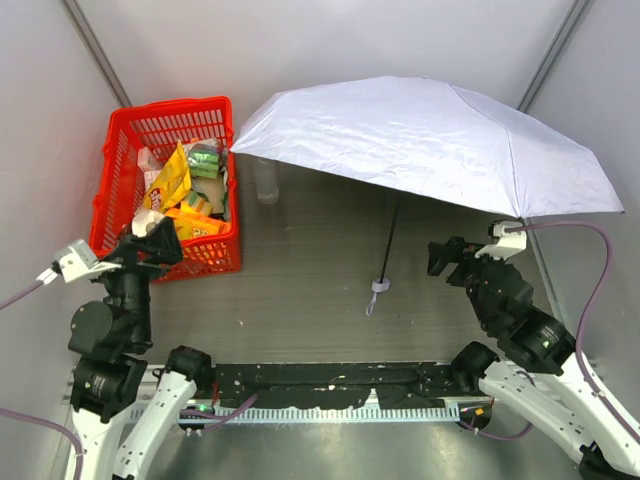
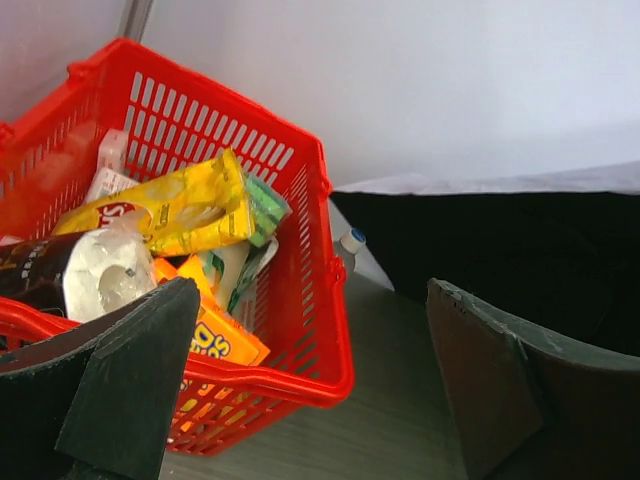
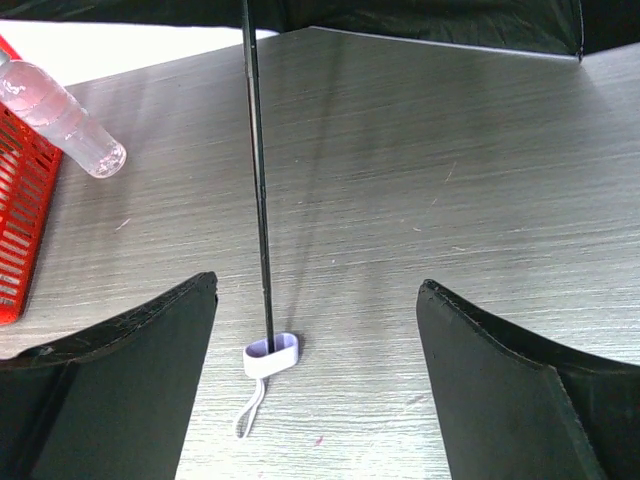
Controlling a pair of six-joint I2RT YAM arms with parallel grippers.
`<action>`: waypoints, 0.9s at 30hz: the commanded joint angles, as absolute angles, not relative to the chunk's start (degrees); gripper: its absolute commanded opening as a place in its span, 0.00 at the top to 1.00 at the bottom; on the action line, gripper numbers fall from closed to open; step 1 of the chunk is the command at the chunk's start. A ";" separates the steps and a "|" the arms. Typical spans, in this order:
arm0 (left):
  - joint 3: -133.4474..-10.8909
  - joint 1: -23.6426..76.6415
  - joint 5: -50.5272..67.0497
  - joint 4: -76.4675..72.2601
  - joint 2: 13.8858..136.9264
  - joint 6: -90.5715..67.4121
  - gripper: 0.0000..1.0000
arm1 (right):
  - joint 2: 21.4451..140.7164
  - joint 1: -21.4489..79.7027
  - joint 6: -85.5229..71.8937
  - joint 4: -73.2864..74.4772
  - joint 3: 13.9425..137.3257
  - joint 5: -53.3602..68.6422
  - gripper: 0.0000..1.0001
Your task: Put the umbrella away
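The umbrella [image 1: 430, 140] stands open on the table, its pale lavender canopy spread over the back right. Its thin black shaft [image 1: 390, 240] runs down to a small pale handle [image 1: 380, 286] with a strap resting on the table. In the right wrist view the shaft [image 3: 258, 180] and handle [image 3: 272, 354] sit just ahead of my right gripper [image 3: 315, 380], left of its midline. My right gripper [image 1: 443, 256] is open and empty, to the right of the handle. My left gripper [image 1: 150, 248] is open and empty beside the red basket; in its wrist view the gripper [image 2: 310, 390] faces the basket's near corner.
A red basket [image 1: 220, 255] with several snack packs stands at the back left and shows in the left wrist view [image 2: 320, 300]. A clear plastic bottle [image 1: 265, 180] stands right of the basket, partly under the canopy, and shows in the right wrist view [image 3: 60, 115]. Grey walls close in on both sides.
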State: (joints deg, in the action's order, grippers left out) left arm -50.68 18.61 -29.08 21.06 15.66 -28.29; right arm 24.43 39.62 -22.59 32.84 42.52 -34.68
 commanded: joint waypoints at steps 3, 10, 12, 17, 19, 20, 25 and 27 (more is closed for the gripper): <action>-50.19 18.28 -21.47 21.98 19.86 -32.08 0.00 | 27.42 39.29 -28.47 25.85 38.95 -32.89 0.14; -52.38 18.37 -4.76 21.53 29.69 -31.73 0.00 | 40.23 39.38 -30.41 4.34 34.10 -28.30 0.15; -53.08 18.28 -0.99 22.23 31.11 -31.82 0.00 | 45.59 39.03 -30.50 -1.45 35.07 -27.69 0.15; -49.14 18.28 12.28 19.09 31.29 -33.22 0.00 | 57.02 35.79 -30.93 -14.73 36.39 -21.37 0.15; -46.51 18.28 15.80 16.10 30.76 -35.06 0.00 | 59.92 34.11 -31.90 -17.21 36.39 -20.56 0.18; -45.71 18.28 17.56 14.78 30.67 -35.76 0.00 | 60.55 33.84 -31.12 -16.88 37.00 -23.96 0.19; -43.43 18.28 26.52 9.69 31.64 -38.40 0.00 | 60.56 30.43 -26.46 -14.05 37.53 -29.63 0.21; -41.32 18.28 30.83 4.68 32.52 -41.12 0.00 | 61.86 25.26 -28.64 -16.15 37.36 -23.32 0.23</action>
